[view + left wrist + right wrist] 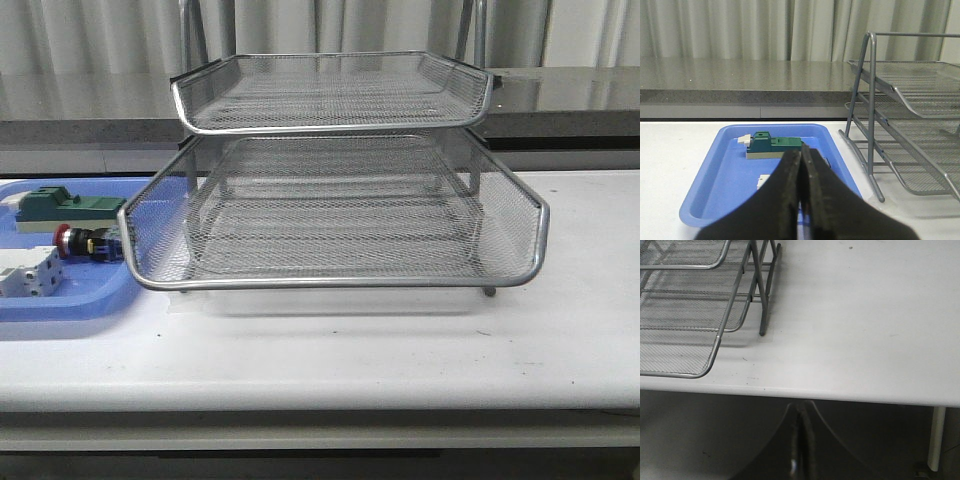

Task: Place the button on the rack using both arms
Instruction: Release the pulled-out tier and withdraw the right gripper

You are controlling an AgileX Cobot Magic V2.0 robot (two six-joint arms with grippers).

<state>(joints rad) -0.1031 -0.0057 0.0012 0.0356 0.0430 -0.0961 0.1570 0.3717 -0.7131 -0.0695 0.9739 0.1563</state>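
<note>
Tools first: my left tool [801, 200] has its two dark fingers pressed flat together with nothing between them, and it hangs over the near end of the flat blue plastic tray [705, 185]; my right tool [799, 450] is likewise pinched closed and empty, sitting out beyond the front edge of the white bench [865, 315], higher than its top. Neither arm shows in the front view, so I judge both are parked back and the pick has not yet begun. Out from the left tool, the tray holds a green block on a pale base [772, 146] and a white block [28, 272], and between them, in the front view, lies the small push-button with its red mushroom head and black body [85, 242], on its side, close to the tray wall nearest the rack. From the left wrist I cannot see the button; the fingers cover that spot. The tall silver wire-mesh rack [340, 210] stands just beside the tray, its tiers empty. My next move, as I read it, is to spread the left fingers, come down over the button clear of both blocks, and bring the right arm in over the bench.
</note>
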